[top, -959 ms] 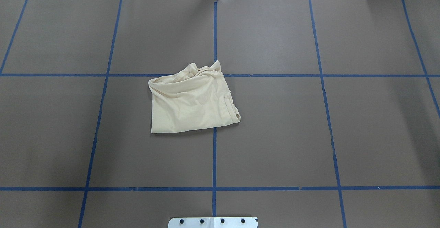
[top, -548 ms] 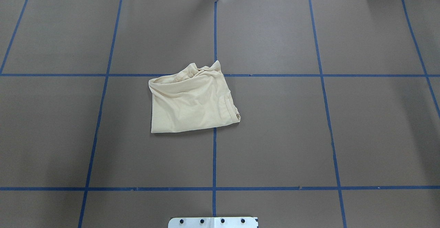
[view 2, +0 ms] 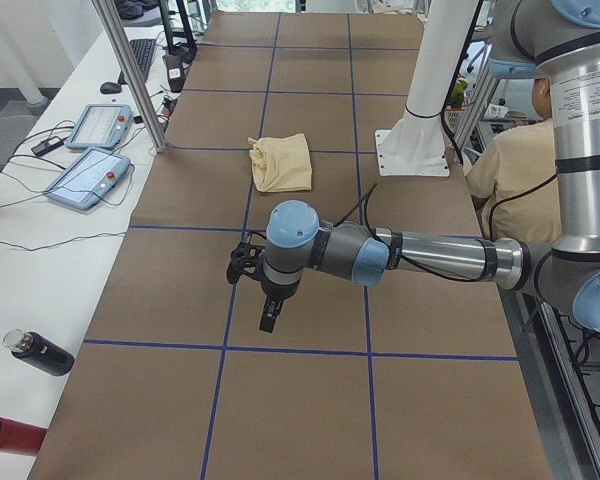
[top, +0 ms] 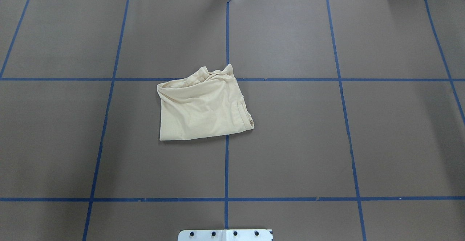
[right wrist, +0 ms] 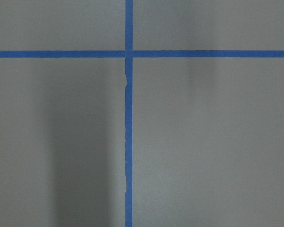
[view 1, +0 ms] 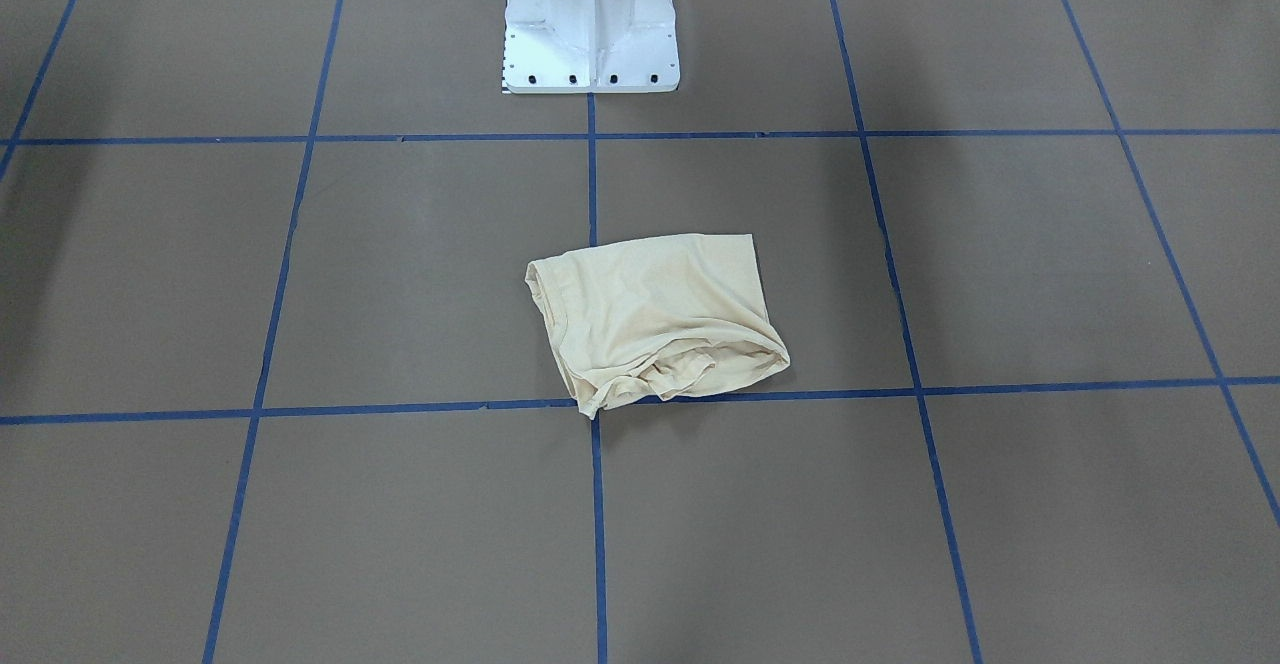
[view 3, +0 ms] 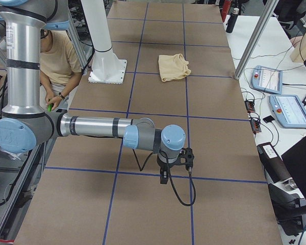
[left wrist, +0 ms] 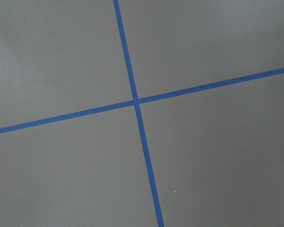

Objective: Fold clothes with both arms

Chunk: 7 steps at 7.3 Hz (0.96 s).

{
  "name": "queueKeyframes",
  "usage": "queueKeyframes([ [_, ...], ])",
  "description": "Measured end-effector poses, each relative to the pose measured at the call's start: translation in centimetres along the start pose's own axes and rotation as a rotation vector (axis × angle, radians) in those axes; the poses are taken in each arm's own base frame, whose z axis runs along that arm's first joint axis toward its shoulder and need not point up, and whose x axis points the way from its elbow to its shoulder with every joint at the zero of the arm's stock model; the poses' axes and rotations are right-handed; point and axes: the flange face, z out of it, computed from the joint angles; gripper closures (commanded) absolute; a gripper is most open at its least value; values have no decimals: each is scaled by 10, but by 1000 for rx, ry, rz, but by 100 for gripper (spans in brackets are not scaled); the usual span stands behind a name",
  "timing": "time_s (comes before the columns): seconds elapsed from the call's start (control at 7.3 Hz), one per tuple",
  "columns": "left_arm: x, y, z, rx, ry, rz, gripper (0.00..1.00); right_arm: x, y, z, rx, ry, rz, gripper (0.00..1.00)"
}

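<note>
Left gripper (view 2: 267, 322): hangs over the brown table (view 2: 310, 400), well out from the white pedestal (view 2: 412, 150) on the robot's left. Whether its jaws are parted cannot be told.

Shirt (top: 201, 106): one, cream-yellow, flat on the table straight out from the pedestal, well apart from both grippers. Folded to a rough rectangle, far edge bunched, ribbed neckline along its right edge, print hidden.

Right gripper (view 3: 164, 178): over the table, well out from the pedestal on the robot's right. Jaw state cannot be told.
</note>
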Motion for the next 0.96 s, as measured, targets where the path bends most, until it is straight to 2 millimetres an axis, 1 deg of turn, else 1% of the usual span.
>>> queueKeyframes([
  [0.27,8,-3,-9,22,0,19,0,-4,2,-6,13,-3,-6,0],
  [0.68,-1,-8,-2,14,-1,11,0,-6,3,-9,18,-6,-9,0],
  [0.96,-1,-10,0,13,6,10,0,-18,2,-21,42,-5,-33,0],
])
